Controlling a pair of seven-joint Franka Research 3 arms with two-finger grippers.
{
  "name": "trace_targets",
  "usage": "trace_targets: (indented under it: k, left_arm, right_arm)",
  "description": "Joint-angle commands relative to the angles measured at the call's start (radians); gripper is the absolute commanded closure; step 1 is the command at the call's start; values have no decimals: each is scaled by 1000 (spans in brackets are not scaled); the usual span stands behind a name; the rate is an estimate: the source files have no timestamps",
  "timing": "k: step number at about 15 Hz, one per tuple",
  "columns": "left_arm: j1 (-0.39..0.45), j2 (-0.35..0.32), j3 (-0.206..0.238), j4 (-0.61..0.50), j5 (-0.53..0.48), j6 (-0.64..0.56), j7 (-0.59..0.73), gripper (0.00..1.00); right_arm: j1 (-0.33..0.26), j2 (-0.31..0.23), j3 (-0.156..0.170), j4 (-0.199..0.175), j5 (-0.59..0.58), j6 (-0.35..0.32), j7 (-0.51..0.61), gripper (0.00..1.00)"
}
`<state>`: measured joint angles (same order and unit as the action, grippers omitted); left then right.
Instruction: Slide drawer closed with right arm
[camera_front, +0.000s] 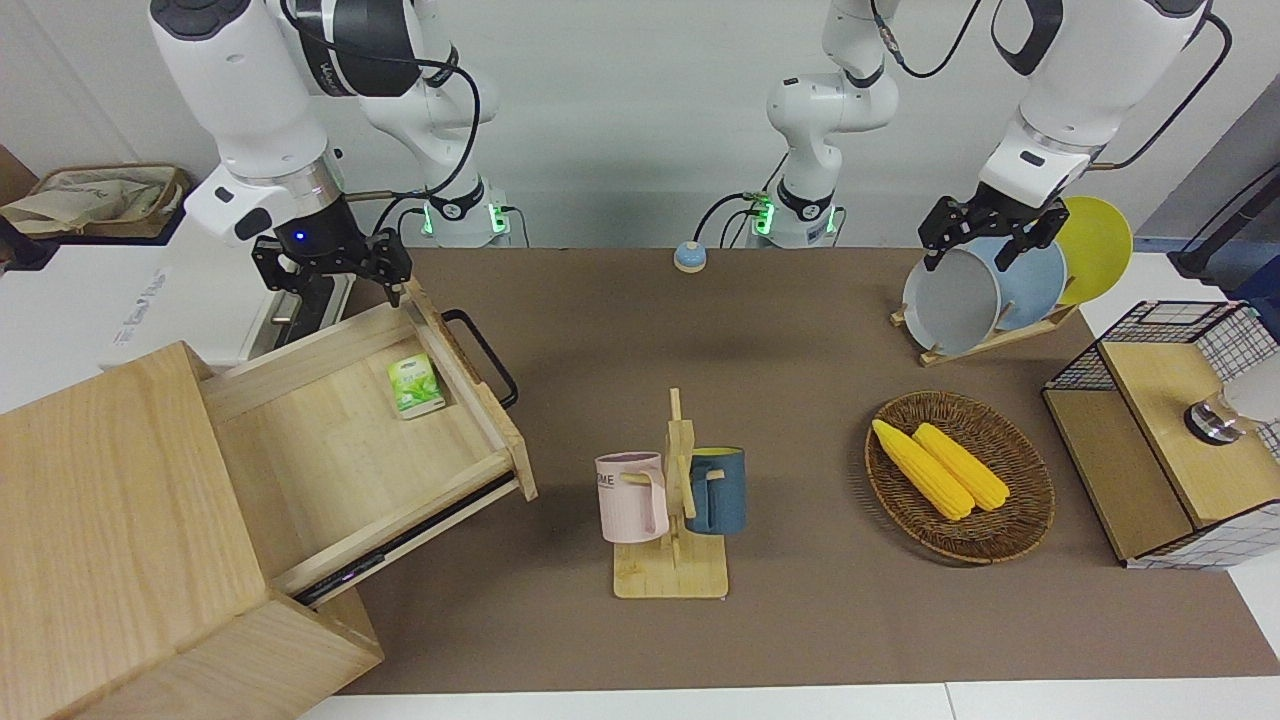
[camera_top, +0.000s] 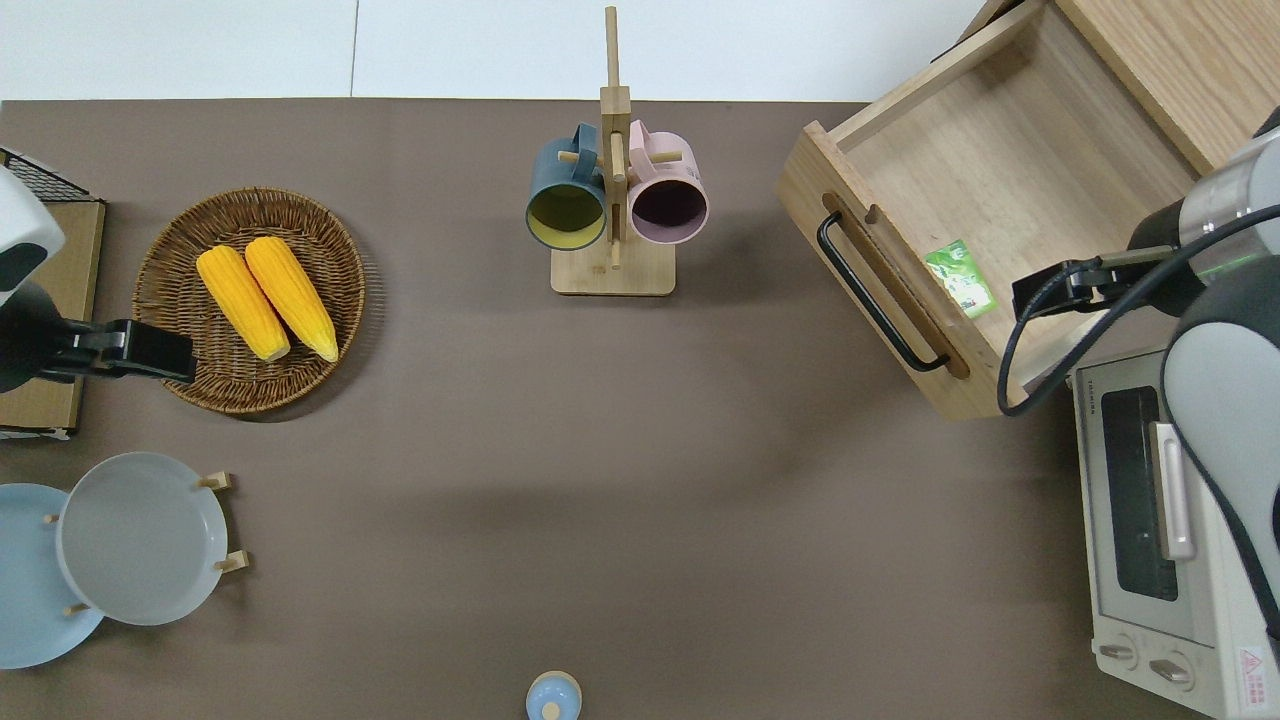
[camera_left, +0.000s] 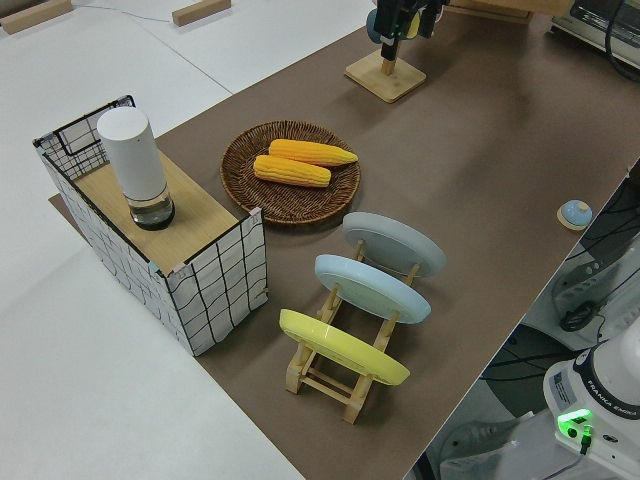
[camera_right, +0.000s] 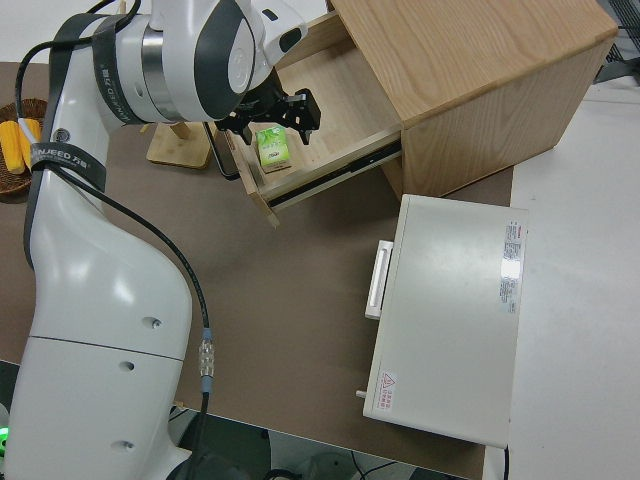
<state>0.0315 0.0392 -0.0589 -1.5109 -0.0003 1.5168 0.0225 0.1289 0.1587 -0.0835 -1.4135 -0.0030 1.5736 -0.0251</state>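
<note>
On the brown table (camera_front: 800, 620), open drawer (camera_front: 340, 430).

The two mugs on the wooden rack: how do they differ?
The blue mug is dark blue with a yellow inside; the pink mug is pale pink with a dark inside and lettering on its wall. The blue mug hangs toward the left arm's end, the pink toward the right arm's. Both hang on pegs of the same rack.
</note>
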Motion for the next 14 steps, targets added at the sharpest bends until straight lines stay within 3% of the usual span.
trace_targets:
  k: [1, 12, 13, 14]
  left_arm:
    - [5, 11, -7, 24, 17, -20, 10, 7]
    - [5, 11, -7, 26, 17, -20, 10, 7]
    - [5, 11, -7, 24, 17, -20, 10, 7]
    - [5, 11, -7, 26, 17, -20, 10, 7]
  right_arm:
    - [-2, -16, 4, -9, 15, 2, 13, 11]
    - [3, -19, 14, -5, 17, -3, 7, 15]
    - [3, -21, 14, -5, 17, -7, 5, 38]
    - [1, -21, 14, -5, 14, -24, 2, 200]
